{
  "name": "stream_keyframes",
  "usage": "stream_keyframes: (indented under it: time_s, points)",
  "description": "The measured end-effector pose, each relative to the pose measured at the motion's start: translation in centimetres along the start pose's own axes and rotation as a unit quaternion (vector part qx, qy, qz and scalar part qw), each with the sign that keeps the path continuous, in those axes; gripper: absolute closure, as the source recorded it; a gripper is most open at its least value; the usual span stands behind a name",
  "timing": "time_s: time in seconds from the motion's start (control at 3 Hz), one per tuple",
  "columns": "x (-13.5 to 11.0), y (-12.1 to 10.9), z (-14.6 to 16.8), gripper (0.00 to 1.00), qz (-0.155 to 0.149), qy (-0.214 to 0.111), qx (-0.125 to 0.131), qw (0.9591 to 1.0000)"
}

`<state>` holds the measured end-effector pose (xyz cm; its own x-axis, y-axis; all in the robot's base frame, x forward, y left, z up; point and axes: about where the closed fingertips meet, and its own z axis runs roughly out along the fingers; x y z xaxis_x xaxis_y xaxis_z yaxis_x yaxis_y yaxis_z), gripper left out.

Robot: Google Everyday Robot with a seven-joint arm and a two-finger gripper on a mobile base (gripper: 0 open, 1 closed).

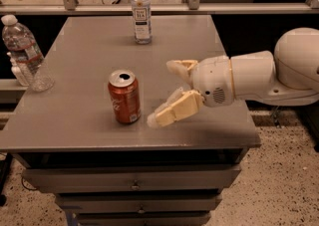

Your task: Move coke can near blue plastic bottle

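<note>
The coke can [124, 97] stands upright near the front of the grey table [89, 46], red-orange with a silver top. The blue plastic bottle [141, 10] stands upright at the table's far edge, slim, with a white cap and a white-and-dark label. My gripper [167, 93] reaches in from the right, just right of the can and close to it, not touching. Its two cream fingers are spread apart and hold nothing. The near finger's tip [159, 117] is low by the can's base.
A wider crinkled clear bottle [22, 53] with a reddish label stands at the table's left edge. Drawers [134, 185] sit under the tabletop. A rail and glass panel run behind the table. My white arm [269, 70] hangs over the table's right edge.
</note>
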<state>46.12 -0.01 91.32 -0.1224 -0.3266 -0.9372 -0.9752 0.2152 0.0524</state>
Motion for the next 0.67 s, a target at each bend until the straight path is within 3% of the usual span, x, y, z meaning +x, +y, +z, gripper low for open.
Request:
stream_keyframes:
  time_s: [0.67]
  points:
    - [0.8,0.0,1.9,0.0,-0.016,-0.035,-0.001,0.9993]
